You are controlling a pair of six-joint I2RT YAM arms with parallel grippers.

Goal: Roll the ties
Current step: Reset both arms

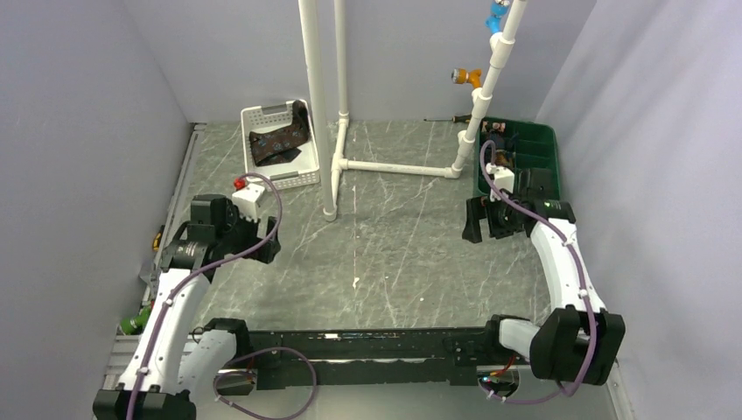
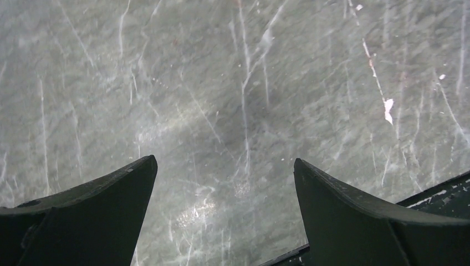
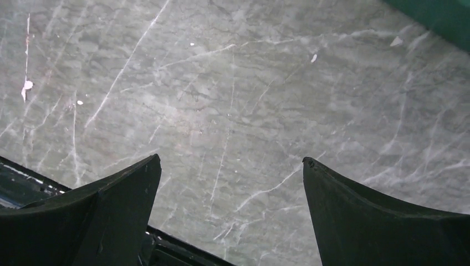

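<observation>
A dark brown patterned tie [image 1: 282, 140] lies bunched in a white basket [image 1: 262, 115] at the back left of the table. My left gripper [image 1: 262, 241] hovers over the left side of the table, in front of the basket, open and empty; its wrist view shows the gripper [image 2: 224, 162] over bare marble only. My right gripper [image 1: 487, 223] hovers at the right, just in front of a green bin [image 1: 551, 140], open and empty; in its wrist view the gripper [image 3: 231, 160] has only marble below it. No tie shows in either wrist view.
A white pipe frame [image 1: 337, 114] stands at the back centre, with a crossbar [image 1: 398, 168] low on the table. The green bin holds small dark items. An orange tool [image 1: 468, 77] hangs on the right pipe. A black rail [image 1: 367, 337] runs along the near edge.
</observation>
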